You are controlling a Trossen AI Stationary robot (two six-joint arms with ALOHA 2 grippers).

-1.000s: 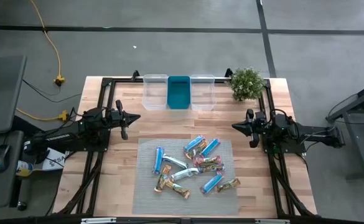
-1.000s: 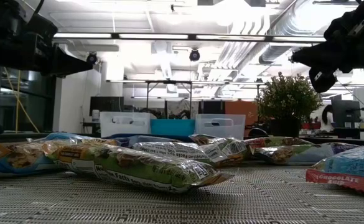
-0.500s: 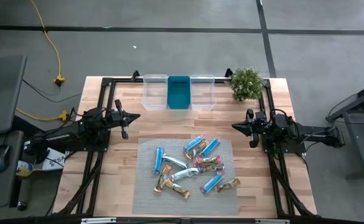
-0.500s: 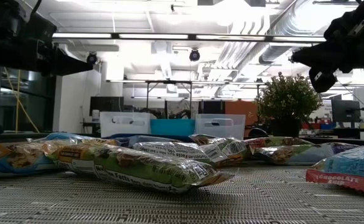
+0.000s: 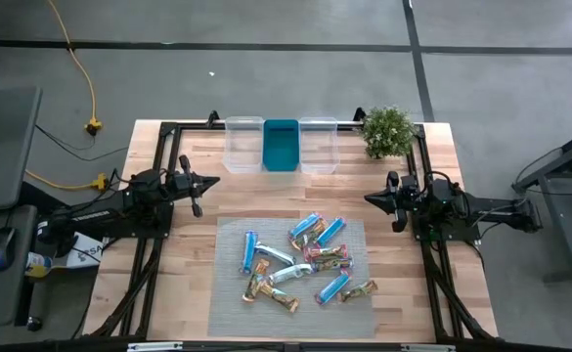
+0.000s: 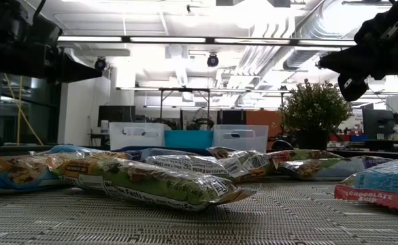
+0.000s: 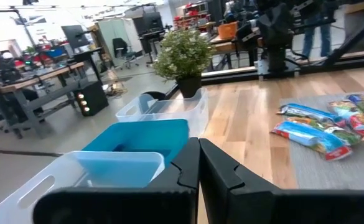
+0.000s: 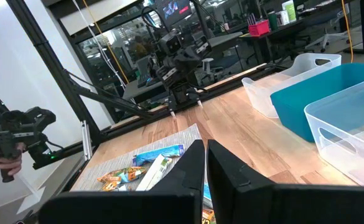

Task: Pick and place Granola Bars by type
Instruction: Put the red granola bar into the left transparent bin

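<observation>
Well apart, Granola Bars (image 5: pixel 305 256), left gripper (image 5: pixel 211 180)

Workshop setting. A grey concrete floor (image 5: pixel 286 68), crossed by dark seams, surrounds the wooden table (image 5: pixel 266 200). A yellow cable (image 5: pixel 80 64) trails across the floor at the upper left, near a grey desk surface (image 5: pixel 2 147) carrying a mouse (image 5: pixel 0 246). Overhead, a white ceiling carries fluorescent strip lights (image 6: pixel 185 39) and silver ducts (image 6: pixel 307 34). Beyond the table stand workbenches (image 7: pixel 38 84), office chairs (image 7: pixel 129 53) and a monitor (image 8: pixel 172 9). A potted plant (image 5: pixel 388 130) occupies the table's far right corner.
</observation>
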